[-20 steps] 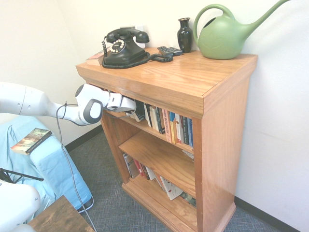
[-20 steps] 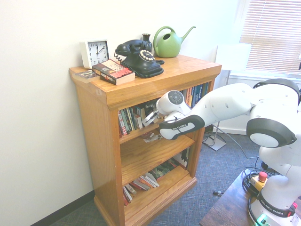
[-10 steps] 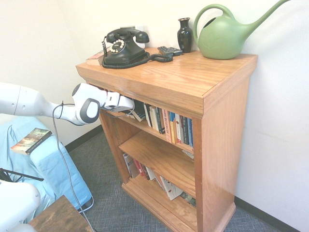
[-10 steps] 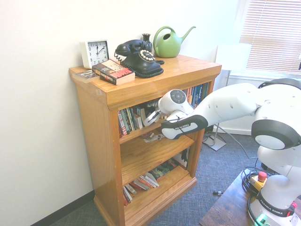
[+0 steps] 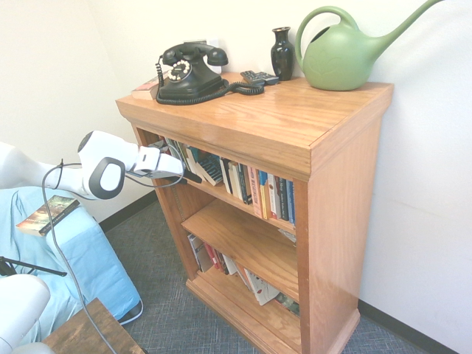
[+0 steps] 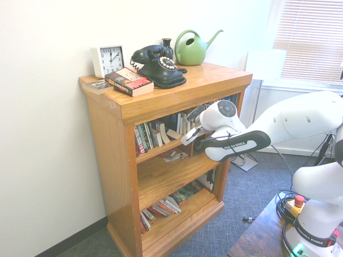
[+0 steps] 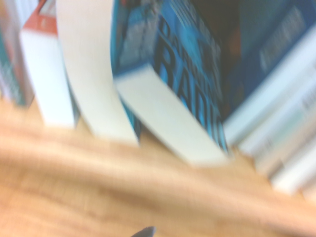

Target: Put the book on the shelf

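Observation:
The book [image 7: 173,74], blue and black with large lettering and cream page edges, stands leaning among other books on the shelf [image 5: 221,195], near its left end. From outside it shows as a leaning blue volume [image 5: 209,167] and as cream page edges [image 6: 172,131]. My gripper [image 5: 187,175] hovers just in front of the shelf's edge, a short way back from the book, open and holding nothing. The second exterior view has the gripper [image 6: 187,141] in front of the shelf board [image 6: 155,152].
On the bookcase top sit a black telephone [image 5: 188,72], a green watering can [image 5: 343,51], a dark vase [image 5: 282,51], a clock [image 6: 109,60] and a paperback [image 6: 128,81]. Another paperback [image 5: 48,214] lies on blue cloth. Books fill the bottom board [image 5: 243,280].
The gripper let go of the book and drew back out of the bookcase, away from the shelf. The book stays leaning on the shelf among the others.

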Robot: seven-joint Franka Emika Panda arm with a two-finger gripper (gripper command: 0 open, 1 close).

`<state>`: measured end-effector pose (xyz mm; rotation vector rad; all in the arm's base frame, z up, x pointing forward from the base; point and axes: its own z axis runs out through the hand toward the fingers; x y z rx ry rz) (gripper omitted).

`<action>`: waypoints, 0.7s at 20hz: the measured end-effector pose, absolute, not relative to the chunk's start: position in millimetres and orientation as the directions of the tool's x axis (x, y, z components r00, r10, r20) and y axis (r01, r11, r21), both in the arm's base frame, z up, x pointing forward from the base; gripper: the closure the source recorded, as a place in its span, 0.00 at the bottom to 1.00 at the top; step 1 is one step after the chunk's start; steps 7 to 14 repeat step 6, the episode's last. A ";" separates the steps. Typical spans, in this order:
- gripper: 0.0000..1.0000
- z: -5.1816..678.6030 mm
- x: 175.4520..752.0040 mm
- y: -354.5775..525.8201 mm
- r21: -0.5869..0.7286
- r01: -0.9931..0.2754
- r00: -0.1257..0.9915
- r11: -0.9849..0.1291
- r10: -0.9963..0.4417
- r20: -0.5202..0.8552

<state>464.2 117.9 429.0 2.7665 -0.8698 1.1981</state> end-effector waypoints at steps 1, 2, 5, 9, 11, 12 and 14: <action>0.00 431.0 454.2 112.5 -0.205 -0.498 0.564 -0.843 -0.494 0.661; 0.00 432.6 444.3 106.3 -0.196 -0.507 0.576 -0.839 -0.499 0.648; 0.00 435.4 416.9 87.5 -0.149 -0.531 0.610 -0.834 -0.499 0.616; 0.00 435.5 408.6 82.0 -0.131 -0.537 0.621 -0.834 -0.495 0.608; 0.00 435.5 408.6 82.0 -0.131 -0.537 0.621 -0.834 -0.495 0.608; 0.00 435.5 408.6 82.0 -0.131 -0.537 0.621 -0.834 -0.495 0.608; 0.00 435.5 408.6 82.0 -0.131 -0.537 0.621 -0.834 -0.495 0.608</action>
